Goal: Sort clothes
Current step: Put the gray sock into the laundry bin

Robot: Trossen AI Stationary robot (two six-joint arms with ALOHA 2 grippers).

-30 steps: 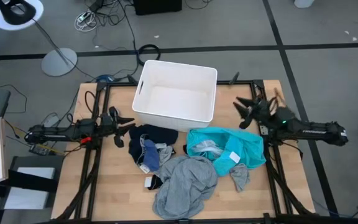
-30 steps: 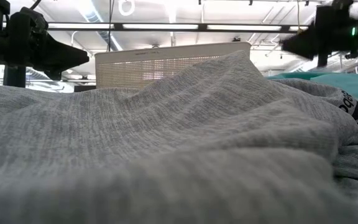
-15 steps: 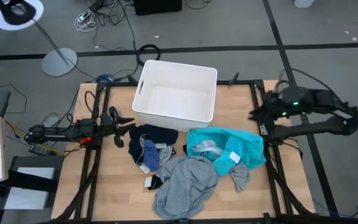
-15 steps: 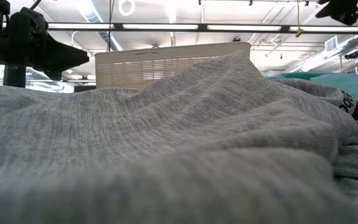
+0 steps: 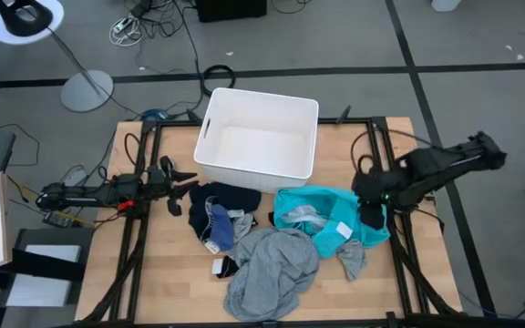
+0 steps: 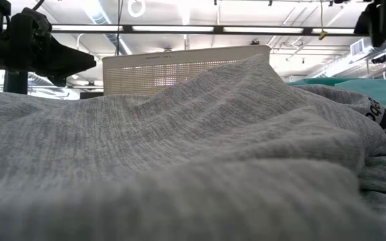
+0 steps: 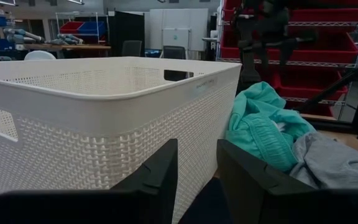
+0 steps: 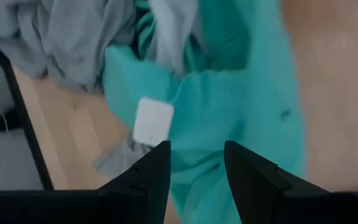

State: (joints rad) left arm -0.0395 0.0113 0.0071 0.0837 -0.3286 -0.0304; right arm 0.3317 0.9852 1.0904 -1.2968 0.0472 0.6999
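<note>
The clothes lie in a heap on the wooden table, on the near side of the white bin [image 5: 261, 94]. They are a grey shirt [image 5: 272, 269], a turquoise garment [image 5: 326, 217], dark navy pieces [image 5: 228, 199] and a small grey sock [image 5: 352, 260]. My right gripper [image 5: 369, 208] is open and points down above the turquoise garment's right part [image 8: 241, 81], clear of it. My left gripper [image 5: 177, 189] is open and empty at the table's left, beside the navy pieces, pointing at the bin [image 7: 104, 112]. The grey shirt [image 6: 179, 154] fills the low view.
The white bin stands at the table's far middle, and its wall [image 6: 186, 67] shows behind the shirt in the low view. Bare wood [image 5: 344, 150] lies right of the bin and along the near left [image 5: 153, 273]. Black frame rails [image 5: 408, 264] run along both table sides.
My right gripper has come down a little from the table's far right, swung toward the near edge and tipped its fingers down, so it now stands over the turquoise garment's right part. The clothes have not moved.
</note>
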